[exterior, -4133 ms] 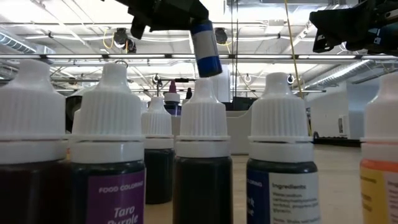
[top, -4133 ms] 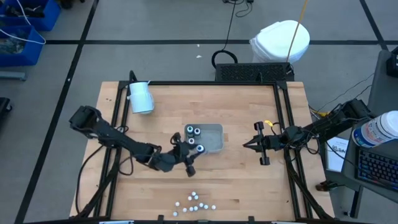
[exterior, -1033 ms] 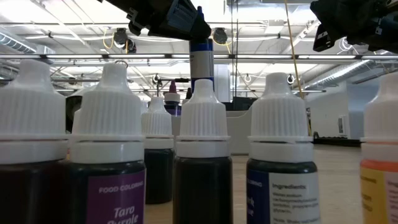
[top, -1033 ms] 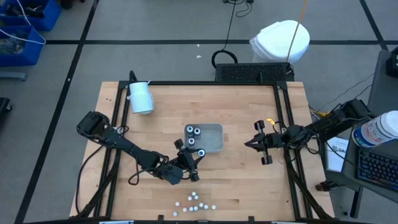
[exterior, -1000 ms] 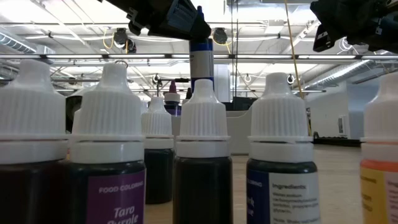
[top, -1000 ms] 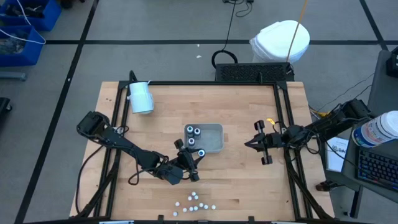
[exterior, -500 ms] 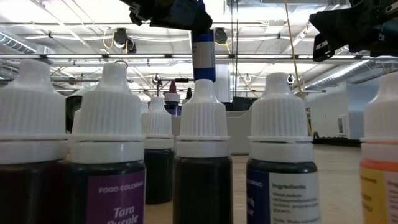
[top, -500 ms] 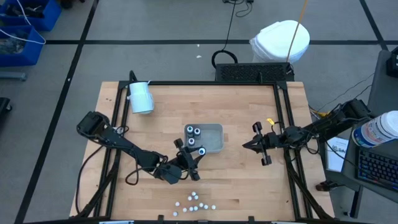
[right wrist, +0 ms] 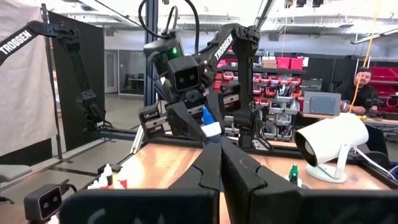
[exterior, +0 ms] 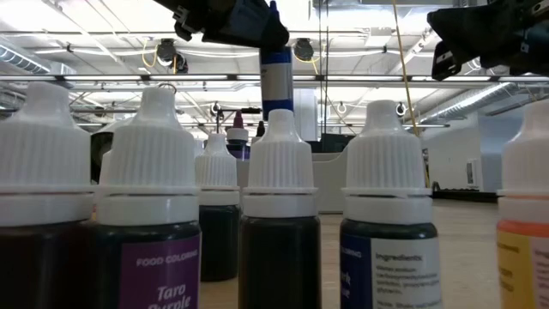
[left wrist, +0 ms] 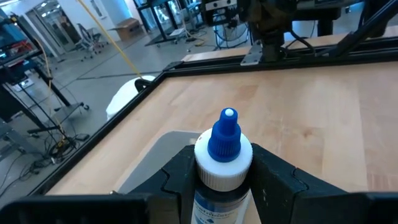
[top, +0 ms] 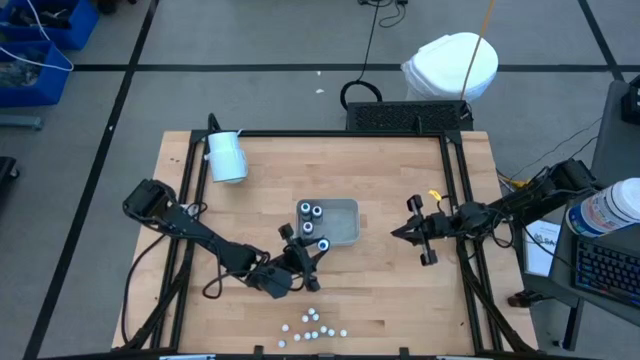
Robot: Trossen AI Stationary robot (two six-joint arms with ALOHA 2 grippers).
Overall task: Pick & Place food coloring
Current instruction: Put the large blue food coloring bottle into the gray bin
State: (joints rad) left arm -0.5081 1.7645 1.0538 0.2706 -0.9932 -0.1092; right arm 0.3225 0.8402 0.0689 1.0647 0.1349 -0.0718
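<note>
A food coloring bottle (left wrist: pixel 222 152) with a blue cap and a white collar stands upright between the fingers of my left gripper (top: pixel 316 250), over the near edge of the pale grey tray (top: pixel 346 226). In the low view this bottle (exterior: pixel 276 81) hangs in the air under the gripper. Three dark bottles (top: pixel 311 212) stand in the tray's left part. Several small white-capped bottles (top: pixel 315 325) stand in a cluster at the table's near edge. My right gripper (top: pixel 398 234) is shut and holds nothing, right of the tray. My left gripper pinches the bottle between its two fingers (left wrist: pixel 277 177), at the top of the body just under the white collar (left wrist: pixel 224 169). The fingers come almost level from the table's near left. The bottle is upright, cap up, lifted clear of table and tray.
A large white cylinder (top: pixel 226 157) lies at the table's far left corner. Black rails (top: pixel 455 190) frame the table. The cluster of bottles (exterior: pixel 279 180) fills the foreground of the low view. A person (right wrist: pixel 364 87) sits in the room beyond the table.
</note>
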